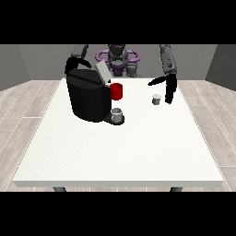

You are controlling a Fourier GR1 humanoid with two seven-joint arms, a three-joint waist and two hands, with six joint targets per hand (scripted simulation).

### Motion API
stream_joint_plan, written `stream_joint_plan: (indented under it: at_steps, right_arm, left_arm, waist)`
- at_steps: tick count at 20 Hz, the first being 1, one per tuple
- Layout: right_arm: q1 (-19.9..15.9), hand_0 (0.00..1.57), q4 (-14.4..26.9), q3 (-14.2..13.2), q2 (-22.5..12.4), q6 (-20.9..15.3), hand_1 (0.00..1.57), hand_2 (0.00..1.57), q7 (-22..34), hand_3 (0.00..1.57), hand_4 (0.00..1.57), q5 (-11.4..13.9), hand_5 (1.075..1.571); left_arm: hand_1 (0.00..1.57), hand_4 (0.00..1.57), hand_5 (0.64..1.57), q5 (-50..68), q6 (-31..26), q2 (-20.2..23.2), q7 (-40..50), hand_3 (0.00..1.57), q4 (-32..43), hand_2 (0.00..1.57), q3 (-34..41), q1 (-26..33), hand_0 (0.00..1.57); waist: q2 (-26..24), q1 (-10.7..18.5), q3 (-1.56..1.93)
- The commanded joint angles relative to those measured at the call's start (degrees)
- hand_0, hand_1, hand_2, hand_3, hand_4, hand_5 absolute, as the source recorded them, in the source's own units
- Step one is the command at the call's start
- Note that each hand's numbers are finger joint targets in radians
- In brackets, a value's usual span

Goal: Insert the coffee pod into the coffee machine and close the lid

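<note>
The black coffee machine (90, 99) stands on the left half of the table, its grey lid (103, 73) tilted up and open. A small grey-white coffee pod (156, 99) sits on the table to the right of the machine. The hand at the view's right (169, 90) hangs just right of the pod, fingers straight and pointing down, thumb stretched out to the left above the pod; it holds nothing. The hand at the view's left (76, 62) hovers behind the machine's back left corner.
A red pod holder juts from the machine's right side. A grey cup (117, 114) rests on the machine's base at its front. The white table (120, 152) stretches wide towards the camera.
</note>
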Motion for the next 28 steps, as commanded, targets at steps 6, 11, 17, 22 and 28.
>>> stream_joint_plan:
  at_steps: [6, 11, 17, 22, 28]
  right_arm:
    - [-3.0, 0.0, 3.2, 2.04, 1.0, -2.83, 0.0, 0.0, 4.72, 0.0, 0.42, 3.53, 1.571]
    - [-4.42, 0.0, 2.16, 0.07, -1.33, -2.16, 0.0, 0.0, 3.28, 0.0, 0.41, 3.09, 1.571]
    - [-3.92, 0.0, 3.27, 1.09, 0.74, -3.16, 0.0, 0.0, 3.18, 0.0, 0.43, 3.14, 1.571]
    - [-4.45, 0.0, 5.35, -0.94, -0.69, -1.39, 0.0, 0.0, 2.47, 0.0, 0.48, 1.32, 1.571]
    - [-2.8, 0.0, 6.07, 1.84, 1.54, -3.33, 0.0, 0.0, -0.65, 0.0, 0.52, 2.97, 1.571]
  left_arm:
    - [0.81, 0.0, 1.571, -6.35, 1.13, 1.47, 1.36, 0.5, 7.55, 0.85, -1.96, -4.85, 0.81]
    - [0.58, 0.0, 1.571, -10.25, 4.14, 4.43, -5.01, 0.47, 12.21, 0.72, -2.07, -5.0, 0.58]
    - [0.65, 0.0, 1.571, -14.91, 9.34, 2.77, -6.08, 0.53, 14.89, 0.79, -3.67, -6.81, 0.65]
    - [0.69, 0.29, 1.571, -17.02, 14.4, 0.06, -6.86, 0.65, 15.79, 0.85, -3.81, -7.85, 0.69]
    - [0.97, 0.32, 1.571, -20.31, 19.51, -0.35, -9.66, 0.86, 18.43, 1.09, -4.43, -9.08, 0.97]
  waist:
    - [-0.69, 0.45, 0.0]
    - [3.02, -1.06, -0.01]
    - [1.87, -1.27, -0.01]
    - [0.92, -1.02, 0.0]
    - [3.16, -1.78, 0.0]
